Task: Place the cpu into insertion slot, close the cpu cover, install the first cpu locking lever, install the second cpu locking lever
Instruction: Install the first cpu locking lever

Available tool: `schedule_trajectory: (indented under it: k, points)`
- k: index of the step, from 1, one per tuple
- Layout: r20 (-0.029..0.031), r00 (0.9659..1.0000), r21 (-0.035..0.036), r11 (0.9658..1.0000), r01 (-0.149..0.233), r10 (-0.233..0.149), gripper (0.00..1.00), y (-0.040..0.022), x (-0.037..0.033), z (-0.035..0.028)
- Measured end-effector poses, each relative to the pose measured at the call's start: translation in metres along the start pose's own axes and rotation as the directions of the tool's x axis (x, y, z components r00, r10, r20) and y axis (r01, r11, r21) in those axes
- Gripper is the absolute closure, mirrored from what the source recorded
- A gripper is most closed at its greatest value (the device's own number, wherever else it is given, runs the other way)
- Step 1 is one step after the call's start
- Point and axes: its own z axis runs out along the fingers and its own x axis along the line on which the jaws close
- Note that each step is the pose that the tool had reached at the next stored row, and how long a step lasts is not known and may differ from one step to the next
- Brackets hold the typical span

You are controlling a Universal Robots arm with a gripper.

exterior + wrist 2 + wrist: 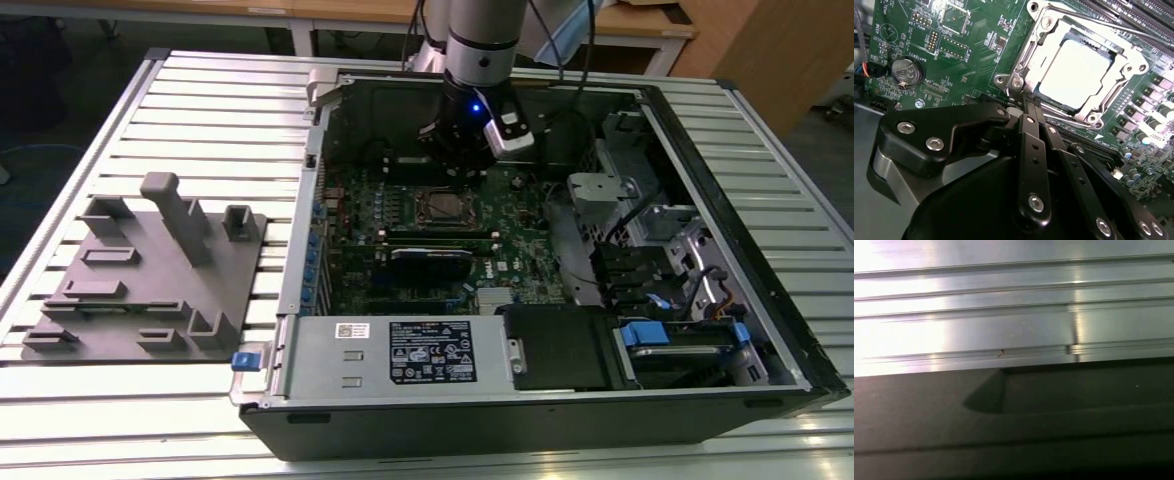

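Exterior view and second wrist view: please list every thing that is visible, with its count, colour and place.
table: one, silver, under everything.
computer case: one, black, open, on the table.
motherboard: one, green, inside the case.
cpu: one, silver-grey, in its socket.
cpu cover: one, silver, down around the cpu.
power supply box: one, grey, case's edge nearest the exterior camera.
fixture tray: one, grey, exterior view's left of the case.
coin battery: one, silver, on the motherboard.
arm: one, grey, above the case.
gripper: one, black, by the socket's corner.
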Motion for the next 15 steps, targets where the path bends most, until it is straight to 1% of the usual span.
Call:
schedule_trajectory:
  k: [4,8,12,15]
  points:
    - [0.0006,1.0,0.0084,1.0,0.0,0.0,0.89,0.0,0.0,0.0014]
    - [0.0008,1.0,0.0153,0.9999,0.0,0.0,0.89,-0.0001,0.0,0.0033]
    - [0.0015,1.0,0.0204,0.9998,0.0,0.0,0.89,0.0001,-0.0001,0.0055]
    - [0.0015,1.0,0.0219,0.9998,0.0,0.0,0.89,0.0,-0.0001,0.0059]
